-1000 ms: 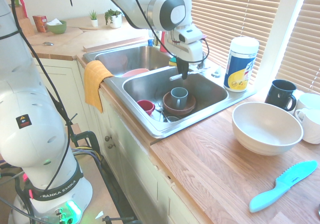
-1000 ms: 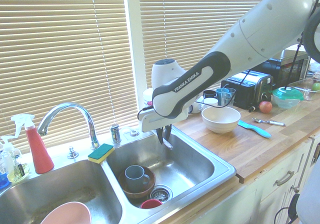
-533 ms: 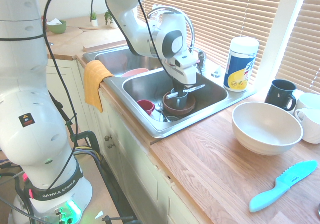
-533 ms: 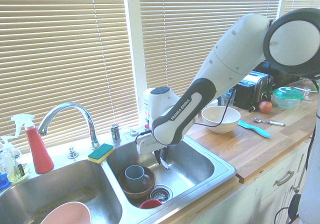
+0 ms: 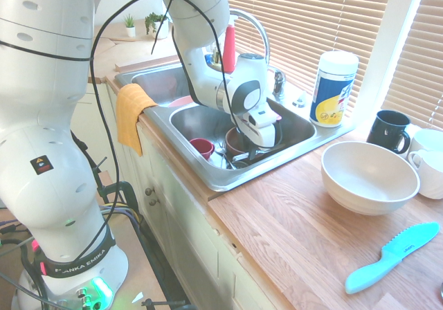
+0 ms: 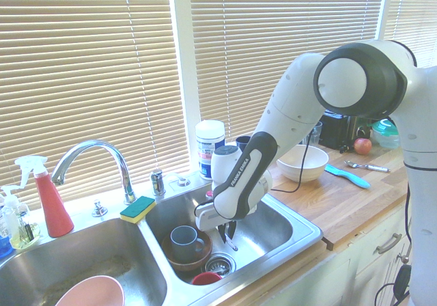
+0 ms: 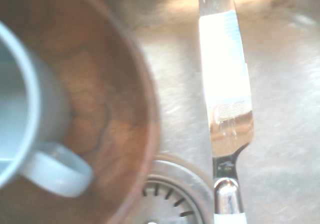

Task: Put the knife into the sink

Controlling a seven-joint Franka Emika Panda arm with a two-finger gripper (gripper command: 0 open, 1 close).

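Silver and slim, the knife [image 7: 226, 99] gleams all-metal, its flat blade catching bright glare in the wrist view. It hangs low inside the right basin of the stainless-steel sink [image 6: 293, 229], pinched in the gripper [image 6: 227, 233], whose fingers are pressed together on it. Just left of it a brown bowl [image 6: 184, 257] sits on the basin floor with a grey mug [image 6: 183, 238] standing in it, and the drain [image 7: 172, 199] lies beside the bowl. A red cup [image 5: 202, 147] is at the near wall. The left basin holds a pink bowl [image 6: 91, 291].
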